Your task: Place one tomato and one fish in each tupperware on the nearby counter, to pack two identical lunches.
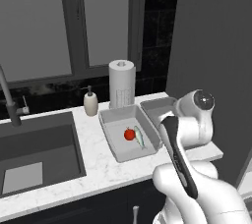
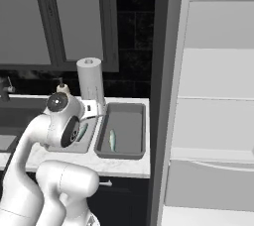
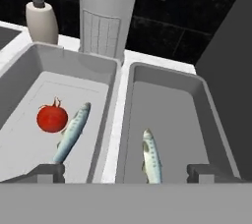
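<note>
Hovering over the right tupperware (image 3: 216,120), the hand (image 3: 125,173) has its fingers spread wide, gripping nothing. One fish (image 3: 151,156) lies inside, below it. Left tupperware (image 3: 29,56) holds a tomato (image 3: 52,118) touching a second fish (image 3: 73,132) (left base view hides the right tray's contents behind the arm). Both trays sit side by side on the counter (image 1: 98,166).

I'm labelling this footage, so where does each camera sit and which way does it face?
Left base view: behind-left, facing the counter; white arm lower right.
Right base view: behind-right, facing the right tupperware and fridge; arm lower left.
Hand view: above both trays; open end effector at bottom.
Shared: the right tray's fish.
</note>
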Controlling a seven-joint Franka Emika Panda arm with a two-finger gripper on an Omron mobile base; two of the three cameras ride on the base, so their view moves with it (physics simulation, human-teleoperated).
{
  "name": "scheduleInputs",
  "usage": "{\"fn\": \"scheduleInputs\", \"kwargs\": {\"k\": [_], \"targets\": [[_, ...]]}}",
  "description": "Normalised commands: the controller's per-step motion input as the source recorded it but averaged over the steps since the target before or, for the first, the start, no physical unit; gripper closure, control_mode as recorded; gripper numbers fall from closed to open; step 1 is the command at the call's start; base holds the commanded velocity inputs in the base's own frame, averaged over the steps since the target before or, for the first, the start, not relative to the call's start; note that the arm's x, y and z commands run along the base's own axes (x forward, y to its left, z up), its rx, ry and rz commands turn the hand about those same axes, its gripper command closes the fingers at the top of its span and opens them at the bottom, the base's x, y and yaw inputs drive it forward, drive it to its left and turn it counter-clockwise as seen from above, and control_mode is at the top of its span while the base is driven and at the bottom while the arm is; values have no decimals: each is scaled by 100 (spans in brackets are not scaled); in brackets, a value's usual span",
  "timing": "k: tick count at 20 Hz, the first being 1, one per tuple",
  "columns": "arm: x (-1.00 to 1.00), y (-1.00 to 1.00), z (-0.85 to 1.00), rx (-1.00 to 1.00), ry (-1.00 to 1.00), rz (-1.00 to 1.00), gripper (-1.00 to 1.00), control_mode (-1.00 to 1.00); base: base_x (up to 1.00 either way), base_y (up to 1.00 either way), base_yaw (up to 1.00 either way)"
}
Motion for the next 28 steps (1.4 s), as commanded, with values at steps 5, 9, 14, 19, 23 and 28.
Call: {"fn": "scheduleInputs", "kwargs": {"k": [5,9,14,19,23,28], "targets": [[-67,37,99,17,-10,-13,-100,-100,0,0,0],[-92,-3,36,22,-6,-4,-100,-100,0,0,0],[-98,2,0,0,-16,0,-100,-100,0,0,0],[-70,7,-3,-3,-4,0,-100,100,-20,0,0],[0,0,0,0,0,0,-100,100,-99,-8,-7],[0,0,0,0,0,0,-100,100,-63,-75,-13]]}}
